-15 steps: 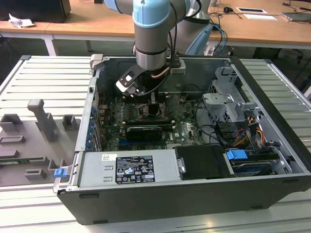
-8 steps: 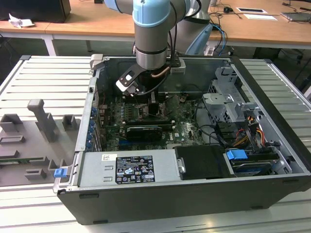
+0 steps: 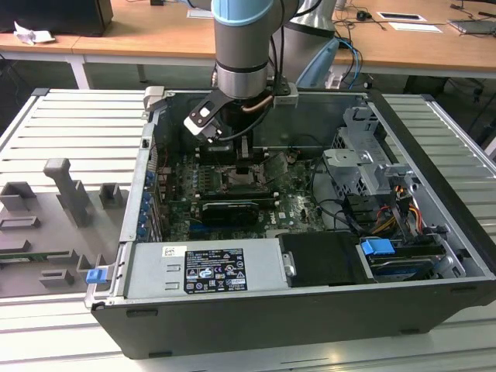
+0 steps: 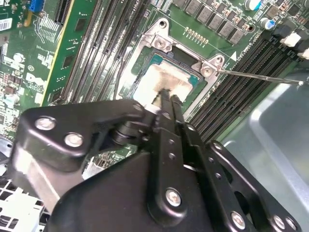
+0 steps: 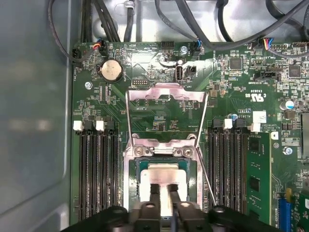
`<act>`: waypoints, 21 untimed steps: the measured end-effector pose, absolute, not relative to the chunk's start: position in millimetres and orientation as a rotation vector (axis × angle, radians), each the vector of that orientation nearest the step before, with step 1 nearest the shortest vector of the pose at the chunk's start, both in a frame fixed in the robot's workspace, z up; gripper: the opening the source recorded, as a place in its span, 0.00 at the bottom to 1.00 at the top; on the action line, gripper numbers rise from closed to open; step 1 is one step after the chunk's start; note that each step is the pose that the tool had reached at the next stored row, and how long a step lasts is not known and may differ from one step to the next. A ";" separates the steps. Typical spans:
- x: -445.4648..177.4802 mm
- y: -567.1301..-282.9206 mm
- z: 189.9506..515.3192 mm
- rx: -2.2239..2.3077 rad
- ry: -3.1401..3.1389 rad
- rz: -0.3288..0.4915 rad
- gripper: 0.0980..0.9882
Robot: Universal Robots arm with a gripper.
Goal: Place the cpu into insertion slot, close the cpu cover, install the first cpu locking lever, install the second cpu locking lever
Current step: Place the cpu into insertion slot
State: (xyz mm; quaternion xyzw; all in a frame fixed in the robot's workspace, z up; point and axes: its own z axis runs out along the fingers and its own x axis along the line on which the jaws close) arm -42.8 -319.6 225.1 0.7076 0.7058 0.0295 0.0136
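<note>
The arm reaches down into an open computer case (image 3: pixel 310 325) that lies on a slatted bench (image 3: pixel 70 132), and the pincer (image 3: pixel 246 172) hangs over the board near the case's middle. In the exterior view a long black card (image 3: pixel 229 209) lies at 6 o'clock from the pincer. The grey supply box (image 3: pixel 205 267) is further out the same way, the drive cage (image 3: pixel 364 159) is at 3 o'clock, and grey fixture blocks (image 3: pixel 70 194) stand on the bench at 9 o'clock. In both wrist views the cpu (image 5: pixel 161 171) (image 4: pixel 164 77) lies flat, pale face up, inside the slot (image 5: pixel 128 169), with green board all round the slot's silver rim. The pincer (image 5: pixel 164 187) (image 4: pixel 165 94) is directly above the chip. Its fingers (image 5: pixel 154 193) are drawn almost together with a thin slit between them, and that slit is much narrower than the chip. They clamp nothing that I can see, and I cannot tell whether the tips touch the chip's face. The cover (image 5: pixel 166 93) is swung open away from the slot. Through its window, in the first wrist view, the green board beyond the slot shows. A thin lever rod (image 5: pixel 205 176) (image 4: pixel 260 78) runs from a corner of the slot out along the black memory slots (image 5: pixel 231 169). More memory slots (image 5: pixel 99 174) flank the slot's other side. A coin cell (image 5: pixel 111 71) sits on the board beyond the open cover.
</note>
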 end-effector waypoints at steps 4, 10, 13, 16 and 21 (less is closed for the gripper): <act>-42.8 -319.6 226.8 2.204 2.198 0.092 0.01; -42.8 -319.6 227.5 2.204 2.198 0.092 0.01; -42.8 -319.6 227.6 2.204 2.198 0.092 0.01; -42.8 -319.6 227.8 2.205 2.198 0.092 0.01; -42.8 -319.6 229.8 2.205 2.198 0.092 0.01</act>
